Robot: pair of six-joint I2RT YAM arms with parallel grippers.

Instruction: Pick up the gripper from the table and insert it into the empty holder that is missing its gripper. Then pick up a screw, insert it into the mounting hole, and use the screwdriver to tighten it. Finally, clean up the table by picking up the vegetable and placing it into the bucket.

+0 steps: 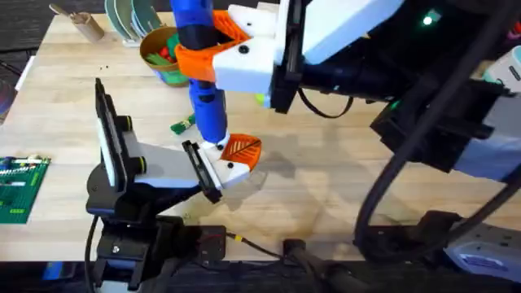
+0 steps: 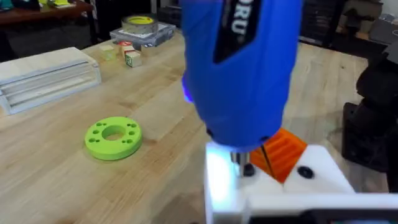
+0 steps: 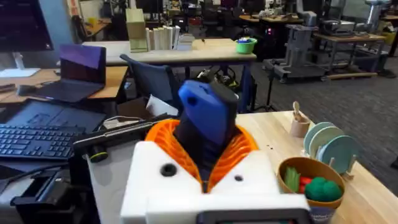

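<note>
We see the right gripper [image 1: 213, 50] clamped on the blue screwdriver [image 1: 205, 85], its orange ribbed pads [image 3: 230, 152] pressing the barrel from both sides. The screwdriver stands upright, its metal bit [image 2: 240, 163] down on the white holder [image 1: 230, 168] of the left arm. The left gripper's orange finger pad sits just beside the bit. We cannot tell whether the left gripper [image 1: 232, 163] has its fingers apart or together. The slender green vegetable [image 1: 182, 124] lies on the table [image 1: 326, 171] near the screwdriver. The bucket [image 1: 163, 55] stands farther back, holding toy food. A lime-green ring [image 2: 113, 137] lies apart on the wood.
</note>
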